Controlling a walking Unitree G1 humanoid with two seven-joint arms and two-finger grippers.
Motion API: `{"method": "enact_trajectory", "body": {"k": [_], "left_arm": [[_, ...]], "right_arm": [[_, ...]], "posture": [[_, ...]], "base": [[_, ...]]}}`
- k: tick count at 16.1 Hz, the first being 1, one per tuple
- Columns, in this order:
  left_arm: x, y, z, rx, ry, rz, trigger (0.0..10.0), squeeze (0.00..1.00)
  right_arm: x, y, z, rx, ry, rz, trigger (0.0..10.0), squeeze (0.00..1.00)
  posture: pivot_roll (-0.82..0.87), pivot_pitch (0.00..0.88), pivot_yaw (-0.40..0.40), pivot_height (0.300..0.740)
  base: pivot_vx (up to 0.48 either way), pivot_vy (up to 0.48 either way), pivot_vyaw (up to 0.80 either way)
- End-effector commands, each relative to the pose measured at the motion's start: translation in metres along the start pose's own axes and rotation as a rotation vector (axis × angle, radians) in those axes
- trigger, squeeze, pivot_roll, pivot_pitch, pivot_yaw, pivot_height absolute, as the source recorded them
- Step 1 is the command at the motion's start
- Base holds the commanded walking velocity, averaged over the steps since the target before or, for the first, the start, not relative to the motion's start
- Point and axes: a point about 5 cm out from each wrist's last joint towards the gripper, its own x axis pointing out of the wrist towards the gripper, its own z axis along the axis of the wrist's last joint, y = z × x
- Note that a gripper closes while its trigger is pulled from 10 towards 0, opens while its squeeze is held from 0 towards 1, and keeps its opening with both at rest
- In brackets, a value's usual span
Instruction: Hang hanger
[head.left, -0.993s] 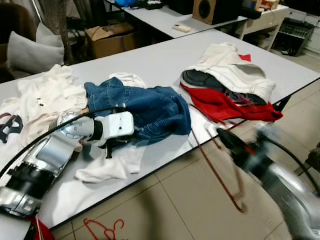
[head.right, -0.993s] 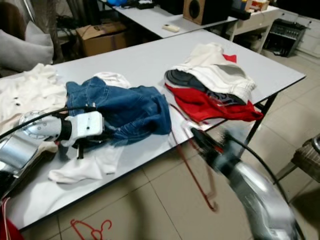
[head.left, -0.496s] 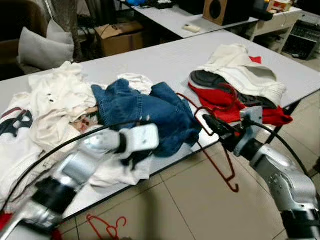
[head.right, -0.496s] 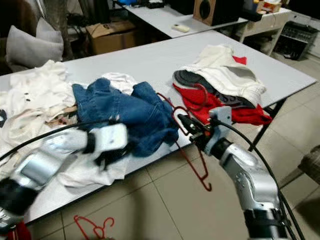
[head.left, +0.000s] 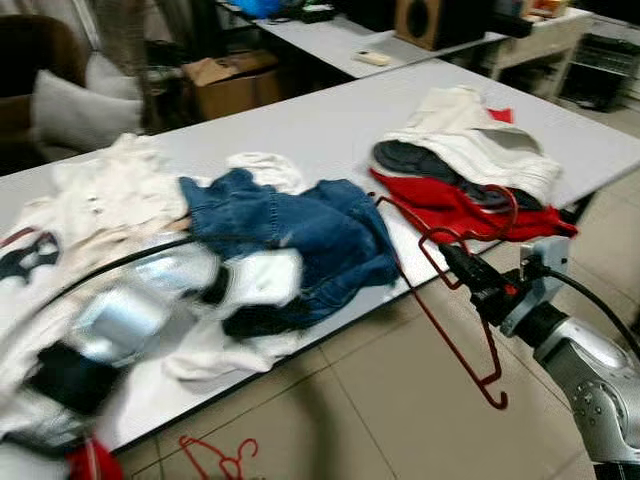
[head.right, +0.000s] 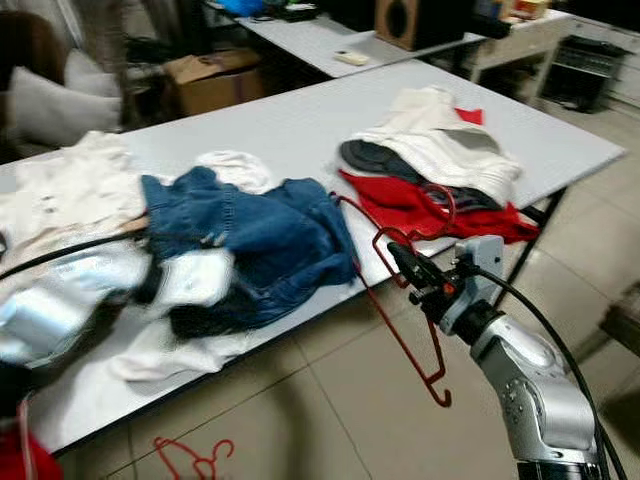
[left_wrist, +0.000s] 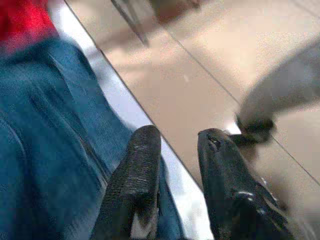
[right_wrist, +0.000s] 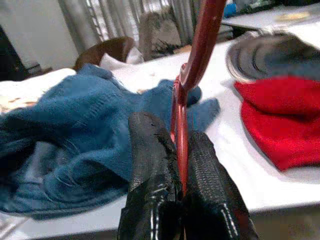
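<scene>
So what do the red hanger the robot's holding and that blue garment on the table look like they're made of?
The hanger in the right gripper looks like thin metal wire with a glossy red coating: it is slender, rounded and catches highlights; it could be plastic. The blue garment looks like denim: a mottled, faded blue weave with heavy folds and a frayed edge.

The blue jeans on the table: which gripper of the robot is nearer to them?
Left. The left gripper hovers at the edge of the blue jeans, fingers slightly apart. The right gripper is off the table's edge, clamped on the red hanger.
</scene>
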Motion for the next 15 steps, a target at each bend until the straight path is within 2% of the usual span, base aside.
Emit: {"method": "enact_trajectory", "body": {"k": [1, 2, 3, 4, 5, 6, 7, 8, 10, 13, 15], "left_arm": [[-0.001, 0.016, 0.006, 0.044, 0.007, 0.094, 10.0, 1.0], [0.003, 0.021, 0.006, 0.039, 0.003, 0.126, 10.0, 1.0], [0.011, 0.028, 0.008, -0.01, -0.03, 0.17, 10.0, 1.0], [0.017, 0.03, 0.009, -0.004, -0.054, 0.173, 10.0, 1.0], [0.023, 0.031, 0.006, 0.059, -0.05, 0.18, 10.0, 1.0], [0.026, 0.033, -0.004, 0.168, 0.023, 0.182, 10.0, 1.0], [0.027, 0.036, -0.014, 0.256, 0.099, 0.184, 10.0, 0.89], [0.027, 0.039, -0.016, 0.252, 0.101, 0.2, 10.0, 0.0], [0.031, 0.041, -0.023, 0.224, 0.116, 0.22, 10.0, 0.0], [0.039, 0.041, -0.045, 0.145, 0.163, 0.252, 10.0, 0.0], [0.04, 0.039, -0.052, 0.023, 0.144, 0.239, 10.0, 0.0]], "right_arm": [[-0.002, 0.001, 0.011, -0.018, -0.043, -0.005, 10.0, 0.0], [-0.003, 0.001, 0.013, -0.018, -0.048, -0.006, 10.0, 0.0], [-0.005, 0.002, 0.014, -0.017, -0.054, -0.009, 10.0, 0.0], [-0.007, 0.003, 0.014, -0.016, -0.055, -0.01, 10.0, 0.0], [-0.009, 0.005, 0.014, -0.015, -0.054, -0.01, 10.0, 0.0], [-0.01, 0.006, 0.013, -0.014, -0.054, -0.009, 10.0, 0.0], [-0.011, 0.007, 0.013, -0.012, -0.053, -0.011, 10.0, 0.0], [-0.011, 0.007, 0.013, -0.011, -0.053, -0.012, 10.0, 0.0], [-0.013, 0.007, 0.012, -0.008, -0.053, -0.017, 10.0, 0.0], [-0.015, 0.01, 0.011, 0.001, -0.052, -0.021, 10.0, 0.0], [-0.016, 0.01, 0.01, 0.005, -0.052, -0.024, 10.0, 0.0]], "posture": [[-0.22, 0.0, 0.077, 0.74], [-0.22, 0.0, 0.076, 0.74], [-0.22, 0.0, 0.075, 0.74], [-0.22, 0.0, 0.076, 0.74], [-0.22, 0.0, 0.076, 0.74], [-0.23, 0.0, 0.077, 0.74], [-0.23, 0.0, 0.078, 0.74], [-0.23, 0.0, 0.08, 0.74], [-0.23, 0.0, 0.079, 0.74], [-0.24, 0.0, 0.079, 0.74], [-0.24, 0.0, 0.076, 0.74]], "base": [[0.0, 0.0, 0.0], [0.0, 0.0, 0.0], [0.0, 0.0, 0.0], [0.0, 0.0, 0.0], [0.0, 0.0, 0.0], [0.0, 0.0, 0.0], [0.0, 0.0, 0.0], [0.0, 0.0, 0.0], [0.0, 0.0, 0.0], [0.0, 0.0, 0.0], [0.0, 0.0, 0.0]]}}
